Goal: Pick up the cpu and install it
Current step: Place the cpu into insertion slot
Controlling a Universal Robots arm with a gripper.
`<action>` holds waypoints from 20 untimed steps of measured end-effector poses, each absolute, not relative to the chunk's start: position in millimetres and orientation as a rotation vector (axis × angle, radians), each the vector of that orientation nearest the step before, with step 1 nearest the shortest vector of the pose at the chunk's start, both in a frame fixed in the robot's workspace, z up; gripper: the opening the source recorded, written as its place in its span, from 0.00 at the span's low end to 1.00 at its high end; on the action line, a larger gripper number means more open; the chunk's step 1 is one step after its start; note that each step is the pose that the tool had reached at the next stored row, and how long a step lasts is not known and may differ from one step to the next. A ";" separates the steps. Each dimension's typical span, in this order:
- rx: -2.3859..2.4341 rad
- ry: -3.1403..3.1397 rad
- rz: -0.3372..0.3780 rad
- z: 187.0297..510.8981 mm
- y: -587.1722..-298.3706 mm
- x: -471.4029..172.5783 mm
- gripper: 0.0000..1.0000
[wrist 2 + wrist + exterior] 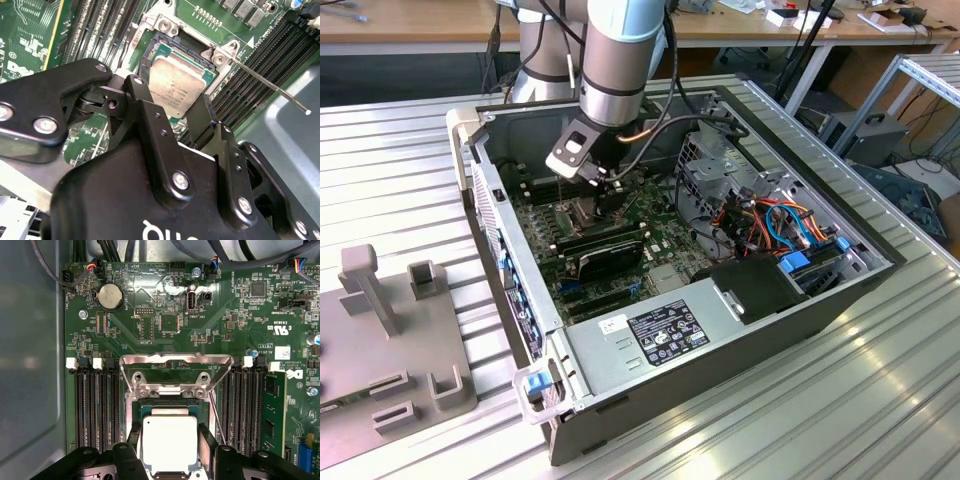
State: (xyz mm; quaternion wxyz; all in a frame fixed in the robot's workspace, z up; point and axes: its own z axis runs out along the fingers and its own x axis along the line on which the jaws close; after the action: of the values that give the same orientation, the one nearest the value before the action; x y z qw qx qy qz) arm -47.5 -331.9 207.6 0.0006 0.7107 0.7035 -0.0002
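Note:
The cpu (170, 440), a small silver-grey square chip, lies level in or just over the open socket (170, 407) on the green motherboard. My gripper (170, 452) reaches down over it, one black finger at each of two opposite edges of the chip, and looks shut on it. The second wrist view shows the cpu (176, 84) between the same fingers (142, 100), with the gripper (172, 107) close above the board. In the exterior view the gripper (605, 190) is down inside the open computer case (865, 285), over the board's middle.
The socket's metal load plate (176, 365) is swung open and its thin lever (270, 85) sticks out sideways. Black memory slots (97, 410) flank the socket. A grey power-supply box (650, 335), a drive cage (720, 180) and cables (790, 225) crowd the case.

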 end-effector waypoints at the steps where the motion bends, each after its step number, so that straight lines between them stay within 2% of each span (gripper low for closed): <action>1: 2.232 2.209 -0.001 207.5 -331.9 -47.5 0.54; 20: 2.232 2.209 -0.001 201.1 -331.8 -47.6 0.54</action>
State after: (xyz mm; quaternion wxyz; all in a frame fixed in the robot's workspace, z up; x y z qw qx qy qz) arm -47.6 -331.8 201.1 0.0006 0.7107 0.7035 -0.0003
